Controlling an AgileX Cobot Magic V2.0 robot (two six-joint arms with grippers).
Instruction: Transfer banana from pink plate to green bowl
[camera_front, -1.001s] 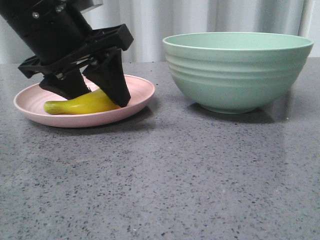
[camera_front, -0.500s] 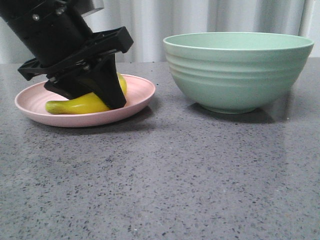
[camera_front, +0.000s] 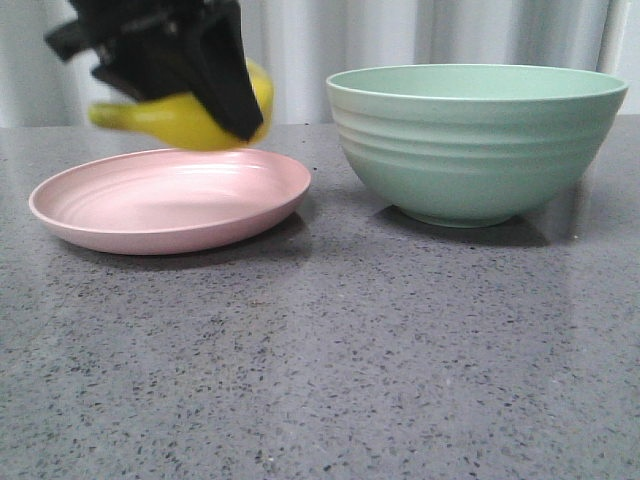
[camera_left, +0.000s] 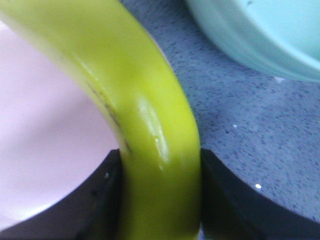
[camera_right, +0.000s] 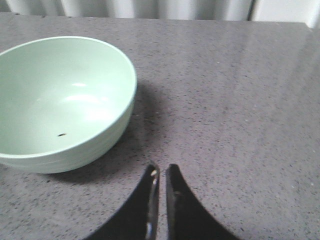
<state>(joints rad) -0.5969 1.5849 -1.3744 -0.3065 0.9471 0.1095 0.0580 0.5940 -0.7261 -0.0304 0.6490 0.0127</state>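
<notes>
Front view: the left gripper (camera_front: 190, 95) is clamped on the banana (camera_front: 185, 118) and holds it in the air above the plate (camera_front: 170, 205), clear of its surface. The plate lies on the grey table (camera_front: 330, 350). The bowl (camera_front: 475, 140) stands on the table just beside the plate.

Left wrist view: the banana (camera_left: 145, 125) sits between the two black fingers (camera_left: 100, 200), touching both. The plate (camera_left: 45, 135) and bowl (camera_left: 260, 35) lie below.

Right wrist view: the right gripper (camera_right: 160, 175) has its fingers nearly together with only a narrow slit, gripping nothing. It hangs over the table (camera_right: 235, 100), near the bowl (camera_right: 60, 100).
</notes>
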